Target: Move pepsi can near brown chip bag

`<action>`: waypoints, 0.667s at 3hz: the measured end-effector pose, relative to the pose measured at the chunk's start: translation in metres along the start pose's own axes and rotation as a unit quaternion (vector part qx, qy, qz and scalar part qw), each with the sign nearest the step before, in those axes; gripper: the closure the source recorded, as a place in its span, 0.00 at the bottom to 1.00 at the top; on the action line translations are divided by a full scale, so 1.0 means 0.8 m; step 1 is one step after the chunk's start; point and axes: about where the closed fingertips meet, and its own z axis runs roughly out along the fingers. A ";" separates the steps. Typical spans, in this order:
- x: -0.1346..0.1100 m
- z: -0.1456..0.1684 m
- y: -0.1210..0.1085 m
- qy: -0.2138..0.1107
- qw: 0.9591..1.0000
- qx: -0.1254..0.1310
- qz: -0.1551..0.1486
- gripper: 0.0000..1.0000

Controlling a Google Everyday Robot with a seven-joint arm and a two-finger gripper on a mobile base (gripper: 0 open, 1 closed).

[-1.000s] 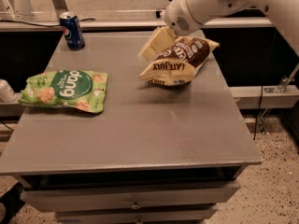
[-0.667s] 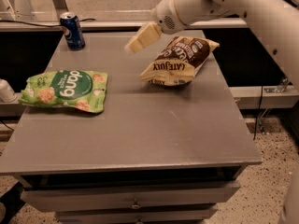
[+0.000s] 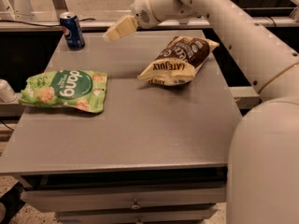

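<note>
The pepsi can [image 3: 72, 30] stands upright at the far left corner of the grey table [image 3: 140, 125]. The brown chip bag [image 3: 179, 60] lies on the table's far right part, its cream-yellow end toward the front. My gripper [image 3: 113, 32] hangs above the far middle of the table, between the can and the bag, a short way right of the can and touching neither. It holds nothing.
A light-green "dang" bag [image 3: 64, 90] lies flat on the table's left side. My white arm [image 3: 243, 45] reaches in from the right over the bag's side. A drawer front [image 3: 126, 199] sits below the table's front edge.
My gripper has moved left, from over the brown chip bag toward the pepsi can. The can and both bags have not moved.
</note>
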 end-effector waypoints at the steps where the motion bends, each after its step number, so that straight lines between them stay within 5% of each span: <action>1: -0.014 0.047 -0.011 -0.010 1.000 -0.007 0.002 0.00; 2: -0.026 0.087 -0.012 -0.016 1.000 -0.006 0.004 0.00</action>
